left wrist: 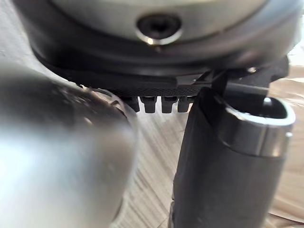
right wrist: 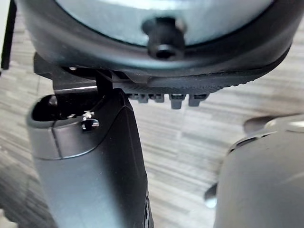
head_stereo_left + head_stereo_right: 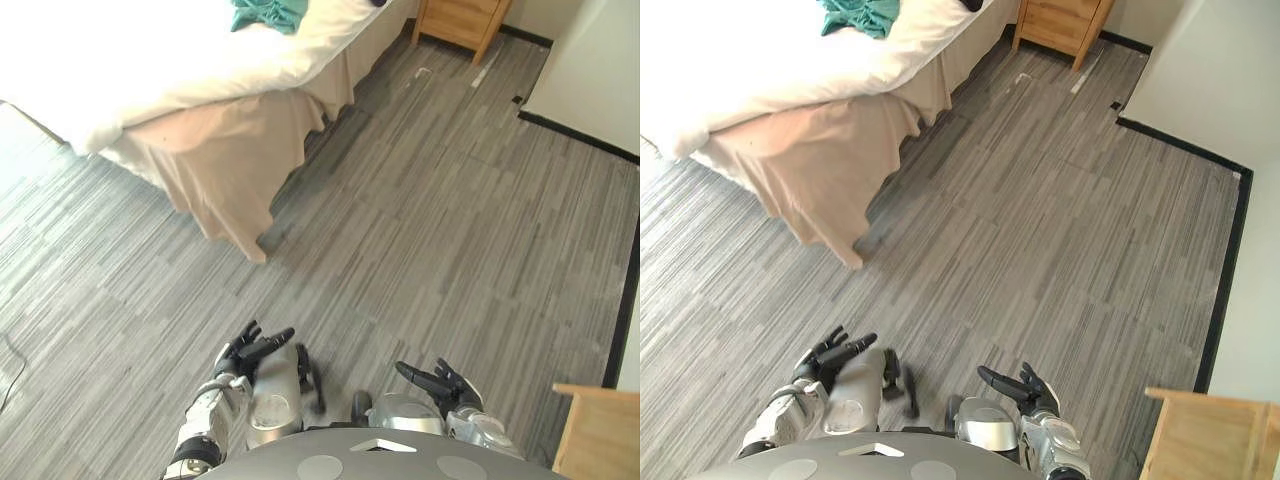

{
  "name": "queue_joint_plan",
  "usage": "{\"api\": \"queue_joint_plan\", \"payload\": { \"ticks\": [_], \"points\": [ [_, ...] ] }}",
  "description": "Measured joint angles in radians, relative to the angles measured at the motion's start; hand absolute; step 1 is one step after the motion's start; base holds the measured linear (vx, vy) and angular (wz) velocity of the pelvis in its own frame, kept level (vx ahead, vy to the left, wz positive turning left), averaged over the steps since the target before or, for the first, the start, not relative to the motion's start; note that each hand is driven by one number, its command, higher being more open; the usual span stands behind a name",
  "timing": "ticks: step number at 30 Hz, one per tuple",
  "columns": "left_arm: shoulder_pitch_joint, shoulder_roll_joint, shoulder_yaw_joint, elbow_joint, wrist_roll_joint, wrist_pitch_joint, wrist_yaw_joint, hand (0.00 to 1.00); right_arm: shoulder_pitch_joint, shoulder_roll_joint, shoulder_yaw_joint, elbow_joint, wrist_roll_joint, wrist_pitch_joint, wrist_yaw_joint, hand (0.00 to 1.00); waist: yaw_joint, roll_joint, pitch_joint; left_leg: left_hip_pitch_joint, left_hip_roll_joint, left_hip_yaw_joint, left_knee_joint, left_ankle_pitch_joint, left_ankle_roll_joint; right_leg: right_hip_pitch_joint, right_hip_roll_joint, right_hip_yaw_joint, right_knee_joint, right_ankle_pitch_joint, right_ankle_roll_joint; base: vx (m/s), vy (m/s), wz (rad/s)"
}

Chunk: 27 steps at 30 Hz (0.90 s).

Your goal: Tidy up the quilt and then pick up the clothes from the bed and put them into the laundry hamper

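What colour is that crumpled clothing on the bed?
The clothing is teal green, lying on the white quilt; the left eye view shows it best.

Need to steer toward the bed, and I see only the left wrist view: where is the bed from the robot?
Observer: The bed stands ahead and to the robot's left across the grey floor, with one corner nearest the robot.
Operator: Any clothes on it?
Observer: Yes, teal clothes lie on the white quilt, toward the far part of the bed.
Operator: Is the right hand carrying anything?
Observer: No. The right hand is open and holds nothing, low over the floor, as is the left hand.
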Motion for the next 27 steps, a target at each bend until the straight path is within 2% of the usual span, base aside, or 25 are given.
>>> {"api": "queue_joint_plan", "payload": {
  "ticks": [1, 2, 3, 4, 5, 6, 7, 8, 9, 10, 11, 12, 13, 14, 15, 16, 17, 18, 19, 21, 22, 23, 24, 25, 27],
  "points": [
    [0.006, 0.003, -0.004, 0.003, -0.013, 0.006, 0.001, 1.0, 0.02, 0.004, -0.008, 0.006, -0.001, -0.004, -0.001, 1.0, 0.006, -0.004, -0.026, -0.005, 0.0, 0.034, -0.039, 0.01, 0.021, 0.018, -0.009, -0.003, 0.006, -0.023, 0.018, 0.75, 0.082, -0.51],
    [0.017, -0.009, -0.009, 0.019, -0.028, 0.008, 0.017, 1.0, 0.027, 0.007, -0.02, 0.027, -0.001, -0.009, -0.009, 1.0, 0.022, 0.02, -0.051, -0.013, 0.011, 0.017, -0.008, 0.084, 0.172, -0.02, -0.001, -0.009, 0.199, -0.077, 0.049, 0.82, 0.12, -0.39],
    [0.011, -0.008, 0.006, 0.044, -0.039, 0.016, 0.027, 1.0, 0.012, 0.014, -0.031, 0.041, -0.001, -0.007, -0.013, 1.0, 0.011, 0.013, -0.059, -0.007, -0.006, -0.017, 0.024, 0.092, 0.243, -0.114, -0.042, -0.037, 0.446, -0.07, 0.075, 0.99, 0.145, -0.12],
    [-0.012, 0.022, -0.005, 0.067, -0.048, 0.026, 0.038, 1.0, -0.004, 0.03, -0.038, 0.055, -0.001, -0.006, -0.021, 1.0, -0.01, -0.02, -0.066, 0.031, -0.045, -0.028, -0.006, 0.066, 0.234, -0.225, -0.105, -0.033, 0.701, 0.026, 0.117, 0.8, 0.117, 0.45],
    [-0.03, 0.033, -0.023, 0.089, -0.056, 0.029, 0.04, 1.0, -0.014, 0.04, -0.038, 0.076, -0.003, -0.005, -0.02, 1.0, -0.027, -0.049, -0.057, 0.082, -0.083, -0.044, -0.051, 0.061, 0.23, -0.309, -0.131, -0.016, 0.848, 0.026, 0.126, 0.77, 0.098, 0.8],
    [-0.041, 0.058, -0.039, 0.111, -0.073, 0.039, 0.052, 1.0, -0.018, 0.055, -0.05, 0.077, -0.005, -0.005, -0.012, 1.0, -0.035, -0.068, -0.041, 0.178, -0.109, -0.081, -0.107, 0.058, 0.224, -0.375, -0.14, -0.022, 0.893, -0.009, 0.117, 0.72, 0.048, 0.98],
    [-0.04, 0.054, -0.043, 0.125, -0.113, 0.061, 0.071, 1.0, -0.008, 0.062, -0.057, 0.067, -0.031, -0.021, -0.01, 1.0, -0.034, -0.056, -0.031, 0.278, -0.122, -0.144, -0.169, 0.055, 0.216, -0.411, -0.131, -0.038, 0.832, -0.025, 0.092, 0.7, 0.009, 0.96],
    [-0.04, 0.047, -0.039, 0.129, -0.136, 0.069, 0.079, 1.0, 0.0, 0.063, -0.057, 0.053, -0.04, -0.037, -0.008, 1.0, -0.034, -0.049, -0.029, 0.328, -0.122, -0.18, -0.202, 0.054, 0.208, -0.424, -0.12, -0.052, 0.776, -0.03, 0.082, 0.79, -0.076, 1.29],
    [-0.044, 0.025, -0.023, 0.129, -0.154, 0.074, 0.089, 1.0, 0.032, 0.064, -0.047, 0.015, -0.044, -0.069, -0.009, 1.0, -0.036, -0.027, -0.039, 0.397, -0.117, -0.257, -0.262, 0.059, 0.193, -0.452, -0.095, -0.056, 0.624, -0.029, 0.075, 0.75, -0.137, 1.8],
    [-0.053, 0.0, -0.007, 0.129, -0.161, 0.07, 0.097, 1.0, 0.066, 0.065, -0.034, -0.021, -0.044, -0.097, -0.013, 1.0, -0.04, -0.01, -0.055, 0.422, -0.115, -0.345, -0.291, 0.053, 0.166, -0.494, -0.09, -0.007, 0.468, -0.017, 0.082, 0.62, -0.122, 2.08],
    [-0.059, -0.016, 0.008, 0.128, -0.175, 0.067, 0.097, 1.0, 0.076, 0.069, -0.034, -0.031, -0.043, -0.108, -0.018, 1.0, -0.041, -0.006, -0.061, 0.426, -0.116, -0.389, -0.292, 0.041, 0.147, -0.515, -0.089, 0.052, 0.396, 0.004, 0.085, 0.48, -0.164, 2.32],
    [-0.069, -0.04, 0.039, 0.126, -0.182, 0.056, 0.103, 1.0, 0.079, 0.077, -0.033, -0.032, -0.042, -0.115, -0.035, 1.0, -0.041, -0.01, -0.067, 0.436, -0.123, -0.461, -0.288, 0.017, 0.125, -0.537, -0.097, 0.197, 0.281, 0.06, 0.1, 0.47, -0.218, 2.19],
    [-0.067, -0.046, 0.068, 0.128, -0.187, 0.043, 0.121, 1.0, 0.079, 0.075, -0.011, -0.031, -0.043, -0.113, -0.047, 1.0, -0.038, -0.018, -0.087, 0.439, -0.121, -0.523, -0.269, -0.013, 0.097, -0.549, -0.111, 0.3, 0.209, 0.119, 0.121, 0.7, -0.383, 2.0],
    [-0.056, -0.046, 0.084, 0.127, -0.196, 0.04, 0.131, 1.0, 0.079, 0.072, 0.007, -0.03, -0.046, -0.112, -0.051, 1.0, -0.038, -0.024, -0.095, 0.443, -0.117, -0.546, -0.253, -0.028, 0.08, -0.549, -0.115, 0.325, 0.191, 0.15, 0.129, 0.69, -0.477, 1.62],
    [-0.029, -0.038, 0.108, 0.118, -0.258, 0.02, 0.146, 1.0, 0.079, 0.073, 0.041, -0.03, -0.085, -0.113, -0.066, 1.0, -0.032, -0.05, -0.112, 0.456, -0.11, -0.557, -0.231, -0.057, 0.037, -0.543, -0.121, 0.341, 0.162, 0.237, 0.144, 0.67, -0.577, 1.34],
    [0.009, -0.03, 0.151, 0.098, -0.297, 0.004, 0.151, 1.0, 0.086, 0.079, 0.079, -0.029, -0.112, -0.099, -0.073, 1.0, -0.025, -0.092, -0.136, 0.458, -0.104, -0.546, -0.21, -0.094, -0.01, -0.532, -0.141, 0.329, 0.142, 0.379, 0.165, 0.53, -0.534, 1.28],
    [0.01, -0.045, 0.175, 0.1, -0.314, -0.001, 0.156, 1.0, 0.083, 0.069, 0.081, -0.029, -0.118, -0.086, -0.072, 1.0, -0.019, -0.085, -0.144, 0.458, -0.074, -0.524, -0.196, -0.115, -0.026, -0.509, -0.139, 0.296, 0.151, 0.316, 0.191, 0.45, -0.526, 1.25],
    [0.012, -0.096, 0.207, 0.101, -0.337, -0.003, 0.154, 1.0, 0.074, 0.022, 0.091, -0.026, -0.113, -0.064, -0.076, 1.0, -0.008, -0.012, -0.155, 0.437, 0.016, -0.441, -0.18, -0.122, -0.038, -0.485, -0.099, 0.21, 0.139, 0.313, 0.161, 0.33, -0.458, 1.5],
    [0.019, -0.113, 0.211, 0.099, -0.335, -0.012, 0.14, 1.0, 0.075, 0.006, 0.094, -0.034, -0.107, -0.055, -0.102, 1.0, -0.013, 0.008, -0.159, 0.424, 0.07, -0.322, -0.193, -0.097, -0.036, -0.448, -0.099, 0.125, 0.108, 0.3, 0.138, 0.28, -0.426, 1.58],
    [0.031, -0.136, 0.206, 0.095, -0.327, -0.04, 0.14, 1.0, 0.078, -0.014, 0.111, -0.04, -0.097, -0.029, -0.111, 1.0, -0.014, 0.029, -0.162, 0.454, 0.109, -0.188, -0.255, -0.044, -0.043, -0.387, -0.107, 0.045, 0.082, 0.29, 0.122, 0.2, -0.329, 1.42],
    [0.041, -0.142, 0.196, 0.089, -0.326, -0.05, 0.141, 1.0, 0.077, -0.022, 0.126, -0.041, -0.086, -0.015, -0.112, 1.0, -0.012, 0.032, -0.164, 0.479, 0.11, -0.136, -0.303, -0.019, -0.045, -0.359, -0.118, 0.005, 0.072, 0.284, 0.112, 0.18, -0.253, 1.39],
    [0.048, -0.138, 0.165, 0.088, -0.327, -0.067, 0.152, 1.0, 0.073, -0.031, 0.143, -0.041, -0.071, 0.002, -0.112, 1.0, -0.008, 0.033, -0.164, 0.512, 0.097, -0.109, -0.386, 0.043, -0.043, -0.327, -0.128, -0.04, 0.06, 0.28, 0.108, 0.12, -0.166, 1.26],
    [0.049, -0.135, 0.148, 0.089, -0.326, -0.078, 0.172, 1.0, 0.059, -0.031, 0.145, -0.04, -0.055, 0.026, -0.112, 1.0, -0.006, 0.029, -0.164, 0.54, 0.082, -0.123, -0.461, 0.114, -0.07, -0.3, -0.132, -0.075, 0.036, 0.278, 0.109, 0.1, -0.142, 0.99],
    [0.049, -0.13, 0.146, 0.091, -0.326, -0.078, 0.184, 1.0, 0.051, -0.03, 0.146, -0.039, -0.034, 0.041, -0.113, 1.0, -0.006, 0.026, -0.166, 0.548, 0.069, -0.134, -0.493, 0.136, -0.088, -0.29, -0.132, -0.089, 0.021, 0.278, 0.109, 0.06, -0.08, 0.71],
    [0.066, -0.111, 0.127, 0.091, -0.324, -0.106, 0.237, 1.0, 0.032, -0.023, 0.152, -0.027, 0.022, 0.087, -0.111, 1.0, -0.005, 0.011, -0.182, 0.552, 0.054, -0.166, -0.54, 0.168, -0.087, -0.26, -0.137, -0.118, -0.033, 0.29, 0.126, 0.01, -0.022, 0.44]
  ]
}}
